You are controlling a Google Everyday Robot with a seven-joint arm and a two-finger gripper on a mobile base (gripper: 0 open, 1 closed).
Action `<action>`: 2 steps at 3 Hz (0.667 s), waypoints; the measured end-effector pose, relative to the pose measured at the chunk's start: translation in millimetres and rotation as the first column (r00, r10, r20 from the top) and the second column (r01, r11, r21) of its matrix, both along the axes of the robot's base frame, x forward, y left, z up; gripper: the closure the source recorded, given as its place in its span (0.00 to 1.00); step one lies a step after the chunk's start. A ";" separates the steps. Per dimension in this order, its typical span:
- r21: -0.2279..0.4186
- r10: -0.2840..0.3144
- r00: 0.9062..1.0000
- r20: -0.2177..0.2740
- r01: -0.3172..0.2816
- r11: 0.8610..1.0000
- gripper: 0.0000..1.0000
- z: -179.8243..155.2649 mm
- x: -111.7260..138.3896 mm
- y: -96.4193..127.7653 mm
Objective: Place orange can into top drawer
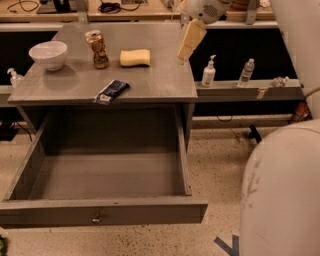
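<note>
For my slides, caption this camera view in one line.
End effector hovers near the right rear of the table, orange can upright beside the sponge, top drawer pulled open.

Maybe a lab or workshop: speckled floor [220,150], cables [115,6] on back benches [145,13], and a robot hand [185,52] above the right edge of the grey counter [150,82].

Grey table [155,82], carrying four things. Near the left edge, a white bowl [48,54]. Just right of it, toward the back, the orange can [97,48], upright. Beside that, mid-counter, a yellow sponge [135,57]. Right at the front edge, a dark packet [112,91]. Above the right edge, the gripper [186,47].
</note>
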State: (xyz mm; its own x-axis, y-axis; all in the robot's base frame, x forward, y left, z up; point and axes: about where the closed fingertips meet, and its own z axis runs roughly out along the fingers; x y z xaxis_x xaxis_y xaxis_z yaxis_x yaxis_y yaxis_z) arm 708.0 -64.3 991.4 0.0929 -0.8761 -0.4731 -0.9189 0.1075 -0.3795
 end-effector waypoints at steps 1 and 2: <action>0.044 -0.032 0.998 0.056 0.030 0.999 0.00 7.1 16.0 4.7; 0.044 -0.032 0.998 0.055 0.030 0.999 0.00 7.0 16.0 4.8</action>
State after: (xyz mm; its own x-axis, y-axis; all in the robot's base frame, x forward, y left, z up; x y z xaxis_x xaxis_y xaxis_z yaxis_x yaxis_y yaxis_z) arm 724.0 -59.4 998.4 0.0936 -0.8580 -0.5050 -0.8923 0.1527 -0.4248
